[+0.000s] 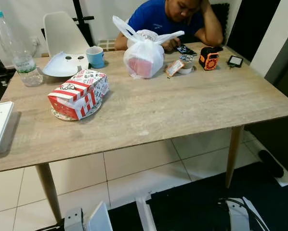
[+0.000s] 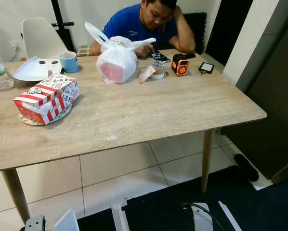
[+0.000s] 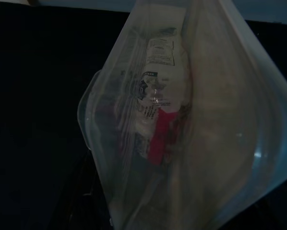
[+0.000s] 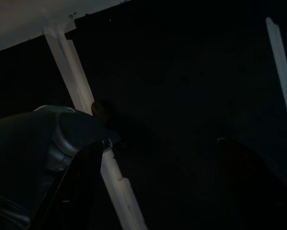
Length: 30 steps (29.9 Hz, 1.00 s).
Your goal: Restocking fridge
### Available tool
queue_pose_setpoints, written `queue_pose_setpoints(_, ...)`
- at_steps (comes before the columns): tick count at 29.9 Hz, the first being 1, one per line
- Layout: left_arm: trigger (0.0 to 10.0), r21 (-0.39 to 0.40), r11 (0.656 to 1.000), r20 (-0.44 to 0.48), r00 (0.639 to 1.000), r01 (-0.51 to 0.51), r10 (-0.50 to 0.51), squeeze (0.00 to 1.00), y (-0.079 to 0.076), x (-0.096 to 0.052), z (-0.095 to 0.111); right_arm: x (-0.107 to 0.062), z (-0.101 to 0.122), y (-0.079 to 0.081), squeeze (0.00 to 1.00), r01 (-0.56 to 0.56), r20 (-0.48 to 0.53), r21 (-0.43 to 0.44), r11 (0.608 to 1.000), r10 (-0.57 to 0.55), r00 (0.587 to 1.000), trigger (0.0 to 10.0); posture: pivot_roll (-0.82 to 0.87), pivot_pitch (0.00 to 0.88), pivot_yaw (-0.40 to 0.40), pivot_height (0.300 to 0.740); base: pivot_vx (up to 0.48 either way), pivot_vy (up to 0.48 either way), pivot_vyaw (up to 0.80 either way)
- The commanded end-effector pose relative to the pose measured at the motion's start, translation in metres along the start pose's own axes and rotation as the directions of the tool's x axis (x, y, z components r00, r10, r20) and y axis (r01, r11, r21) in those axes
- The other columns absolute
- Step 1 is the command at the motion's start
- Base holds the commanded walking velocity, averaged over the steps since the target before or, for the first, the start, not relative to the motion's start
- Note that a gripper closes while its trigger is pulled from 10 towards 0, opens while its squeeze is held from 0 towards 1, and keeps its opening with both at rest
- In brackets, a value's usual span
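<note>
My left gripper (image 3: 134, 211) hangs low below the table's front edge, shut on a clear plastic bin (image 3: 182, 120) that holds white and red packets; the bin hides the fingers. The bin's pale corner (image 1: 99, 216) shows beside my left wrist. My right gripper (image 4: 162, 187) hangs over a black floor mat (image 1: 206, 197), its two dark fingers (image 4: 81, 191) apart with nothing between them. On the wooden table (image 1: 182, 106) stand a tied white plastic bag (image 1: 144, 57) with something pink inside and a red-and-white food box (image 1: 79, 92) on a plate.
A person in a blue shirt (image 1: 173, 17) sits at the far side, looking at a phone. Also on the table are a water bottle (image 1: 19, 53), a blue cup (image 1: 95, 56) and an orange device (image 1: 209, 57). A tall dark grey appliance front (image 2: 274, 106) stands at the right.
</note>
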State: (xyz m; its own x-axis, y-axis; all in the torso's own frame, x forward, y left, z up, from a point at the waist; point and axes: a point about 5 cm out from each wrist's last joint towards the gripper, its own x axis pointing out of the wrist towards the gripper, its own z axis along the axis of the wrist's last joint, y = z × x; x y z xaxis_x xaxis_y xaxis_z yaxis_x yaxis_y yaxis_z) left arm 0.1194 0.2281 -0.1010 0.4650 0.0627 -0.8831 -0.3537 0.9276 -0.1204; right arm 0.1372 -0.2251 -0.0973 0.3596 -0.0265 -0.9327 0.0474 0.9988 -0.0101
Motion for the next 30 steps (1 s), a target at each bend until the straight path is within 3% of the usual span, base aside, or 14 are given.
queue_pose_setpoints(1, 10.0, 0.023, 1.0, -0.029, 1.0, -0.006, 0.006, 0.0, 0.0, -0.001, -0.008, 0.0, -0.002, -0.001, 0.0, 0.008, -0.005, 0.013, 1.0, -0.008, 1.0, 10.0, -0.06, 0.0, 0.025, 0.74, 0.0, 0.0, -0.74)
queue_pose_setpoints(13, 10.0, 0.06, 0.998, -0.022, 1.0, -0.006, 0.007, 0.0, -0.001, 0.0, -0.007, -0.002, -0.018, -0.005, 0.0, 0.022, -0.033, 0.035, 0.999, -0.021, 0.999, 10.0, -0.06, 0.0, 0.035, 0.74, 0.0, 0.0, -0.74)
queue_pose_setpoints(30, 10.0, 0.086, 0.996, -0.013, 1.0, -0.012, 0.013, 0.0, -0.003, 0.0, -0.003, -0.003, -0.014, -0.011, 0.0, 0.048, -0.018, 0.022, 0.999, -0.048, 0.999, 10.0, -0.07, 0.0, 0.039, 0.74, 0.0, 0.0, -0.75)
